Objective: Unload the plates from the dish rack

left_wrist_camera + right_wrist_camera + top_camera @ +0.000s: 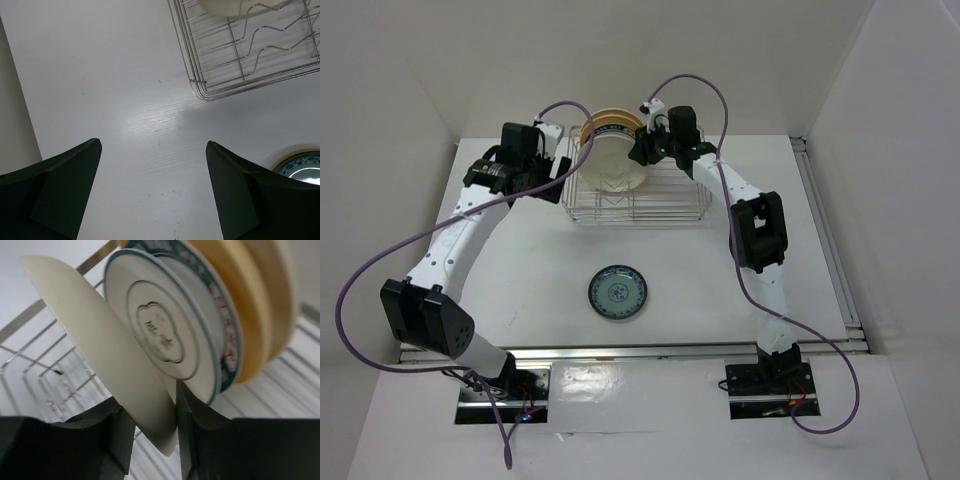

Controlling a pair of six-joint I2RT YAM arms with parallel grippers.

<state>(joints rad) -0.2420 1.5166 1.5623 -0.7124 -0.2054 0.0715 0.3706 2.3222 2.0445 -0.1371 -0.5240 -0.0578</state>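
One blue-patterned plate (617, 293) lies on the counter (700, 280); the right gripper (150, 426) clamps its jaws on the front cream plate (95, 345), leaning in the dish rack (660, 215) (left gripper (152, 170), jaws wide, is moving beside the rack). Next, probably: lift it clear of its neighbours.

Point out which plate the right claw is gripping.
The plain cream plate, foremost in the dish rack, its rim pinched by the right claw. The teal-rimmed plate stands behind it; the blue-patterned plate lies flat on the table.

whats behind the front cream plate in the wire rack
A white plate with a dark blue rim, underside showing, then tan plates. The cream plate covers the white one's lower left edge; anything further back is hidden.
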